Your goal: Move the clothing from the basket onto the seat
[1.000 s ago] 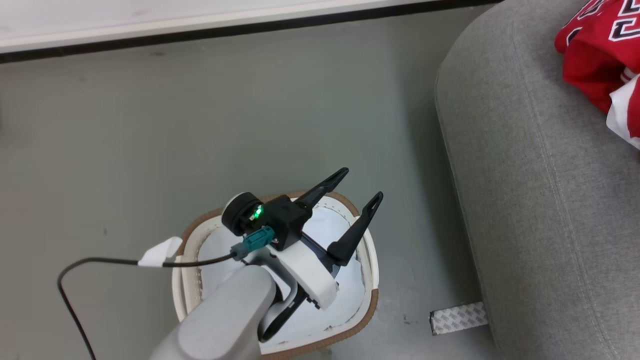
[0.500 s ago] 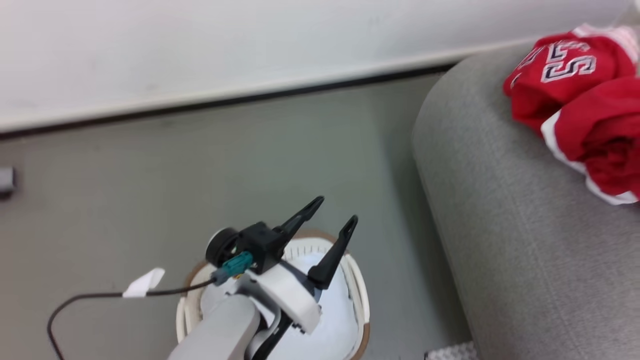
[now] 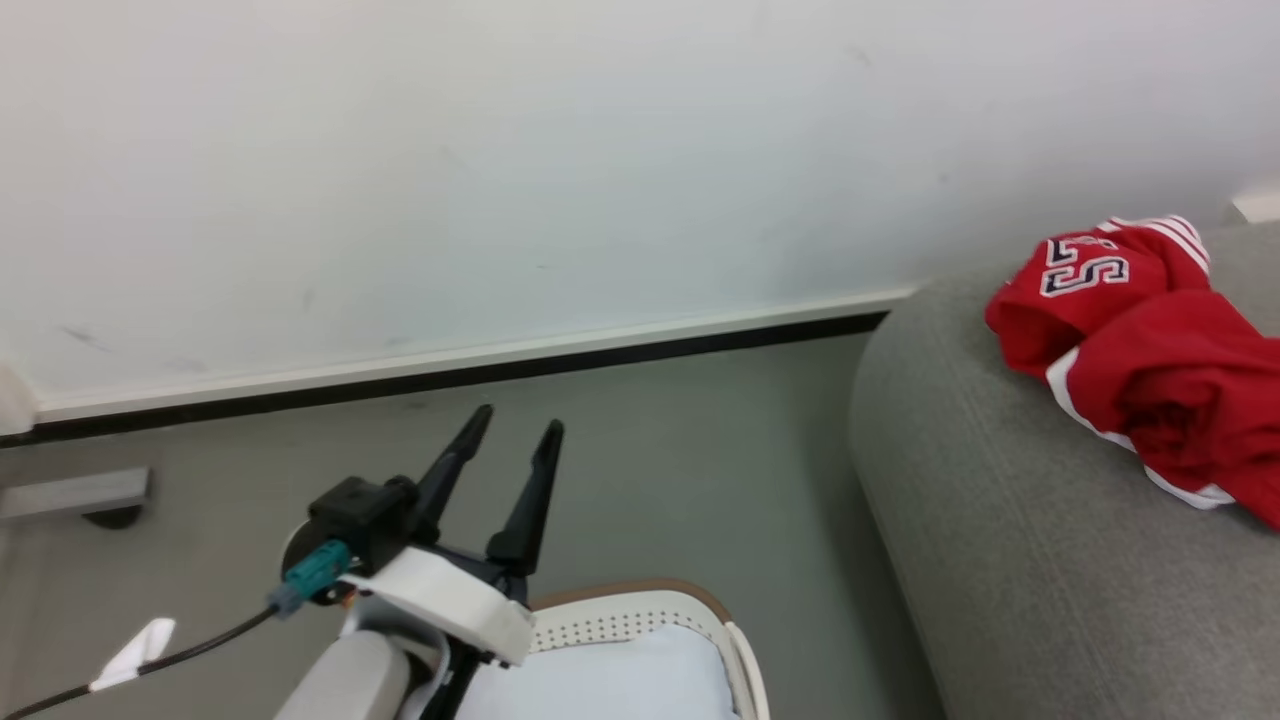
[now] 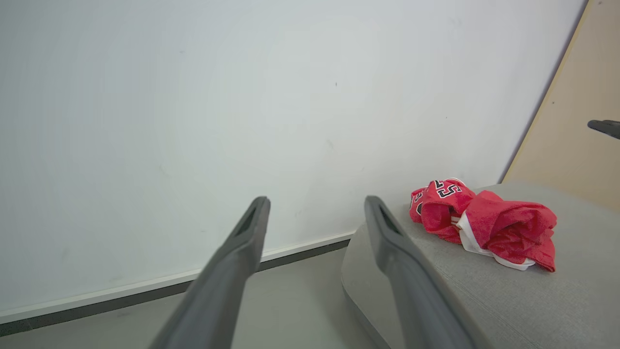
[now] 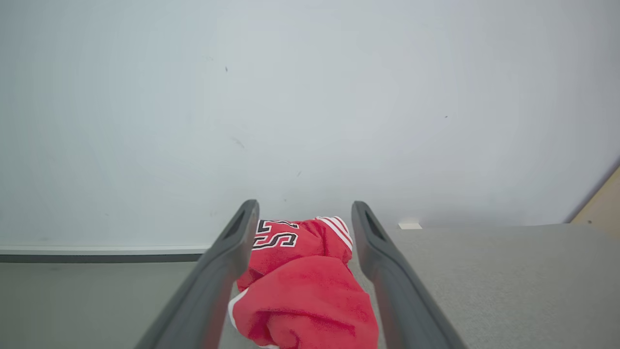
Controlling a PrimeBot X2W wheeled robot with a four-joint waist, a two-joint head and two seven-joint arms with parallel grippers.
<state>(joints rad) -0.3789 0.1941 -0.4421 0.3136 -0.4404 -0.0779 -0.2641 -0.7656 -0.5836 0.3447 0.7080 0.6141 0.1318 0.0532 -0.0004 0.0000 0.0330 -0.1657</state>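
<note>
The large light-grey upholstered seat (image 3: pixel 1050 560) filled the right side of the head view. The oval white perforated plastic basket (image 3: pixel 640 612) with a tan-brown rim stood on the floor well to its left. I could not tell whether the pale surface inside the basket was fabric.

The soft red sports clothing (image 3: pixel 1150 390) with striped trim lay bunched near the seat's wall-side end, close to its rounded edge. Its long axis ran roughly along the right gripper's (image 5: pixel 305 206) fingers. That gripper was spread wide, held back from the bundle, and was clearly the nearer one.

The left gripper (image 3: pixel 518 420) was also spread and held nothing. It hovered by the basket's far rim, with the clothing well off to its right.
</note>
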